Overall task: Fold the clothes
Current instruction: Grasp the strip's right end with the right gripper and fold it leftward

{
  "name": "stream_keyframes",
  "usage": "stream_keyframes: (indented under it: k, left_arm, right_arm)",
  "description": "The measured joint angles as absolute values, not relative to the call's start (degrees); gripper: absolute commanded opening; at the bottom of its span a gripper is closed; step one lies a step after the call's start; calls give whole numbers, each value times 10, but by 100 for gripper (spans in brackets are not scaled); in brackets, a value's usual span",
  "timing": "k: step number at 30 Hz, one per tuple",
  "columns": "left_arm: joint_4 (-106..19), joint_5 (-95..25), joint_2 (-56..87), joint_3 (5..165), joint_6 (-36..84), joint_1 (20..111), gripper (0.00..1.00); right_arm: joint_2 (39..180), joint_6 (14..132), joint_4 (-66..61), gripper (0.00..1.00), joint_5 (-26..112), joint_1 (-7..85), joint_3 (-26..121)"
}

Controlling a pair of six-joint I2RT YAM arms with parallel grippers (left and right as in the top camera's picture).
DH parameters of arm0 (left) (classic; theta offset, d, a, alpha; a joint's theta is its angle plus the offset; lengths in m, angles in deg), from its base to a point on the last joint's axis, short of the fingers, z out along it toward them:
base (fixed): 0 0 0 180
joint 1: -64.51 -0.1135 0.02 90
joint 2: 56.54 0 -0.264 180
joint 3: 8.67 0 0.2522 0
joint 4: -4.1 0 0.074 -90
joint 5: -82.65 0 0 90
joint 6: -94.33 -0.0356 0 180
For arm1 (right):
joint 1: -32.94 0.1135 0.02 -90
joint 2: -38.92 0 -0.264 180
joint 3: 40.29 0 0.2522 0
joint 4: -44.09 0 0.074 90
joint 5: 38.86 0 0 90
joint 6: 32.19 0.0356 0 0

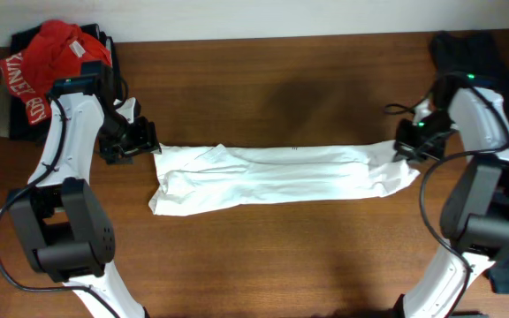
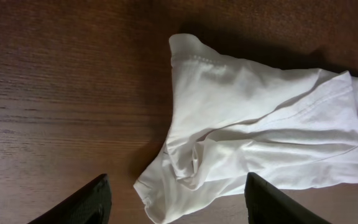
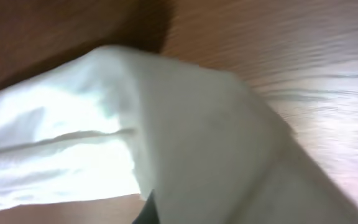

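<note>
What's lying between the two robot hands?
The white T-shirt, a long strip reaching from left gripper to right gripper, as the overhead view shows.

Left arm [image 1: 60, 146]: base at near left, white link reaching up and away, wrist turned inward. Left gripper [image 1: 135, 140] points toward centre. Left wrist view shows both dark fingers [image 2: 82, 202] spread wide apart.

Right arm [image 1: 484, 119]: mirrored pose, base at near right, elbow high, wrist bent inward. Right gripper [image 1: 409, 144] points toward centre. Right wrist view is blurred. Only a dark sliver of one finger [image 3: 146, 214] shows at the bottom edge, so grip state is not readable.
</note>
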State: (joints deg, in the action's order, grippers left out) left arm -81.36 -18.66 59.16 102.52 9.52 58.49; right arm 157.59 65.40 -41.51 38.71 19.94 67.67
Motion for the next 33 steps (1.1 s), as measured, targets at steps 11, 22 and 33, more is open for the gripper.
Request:
stream_keyframes:
  k: [11,22,33]
  left_arm:
    - [-813,-187,592,1025,95,585,68]
    - [-809,-187,592,1025,95,585,68]
    - [-809,-187,592,1025,95,585,68]
  right_arm:
    - [1576,653,-408,4,360,356,678]
    - [1576,664,-392,4,319,467,678]
    - [1576,764,-294,5,313,541,678]
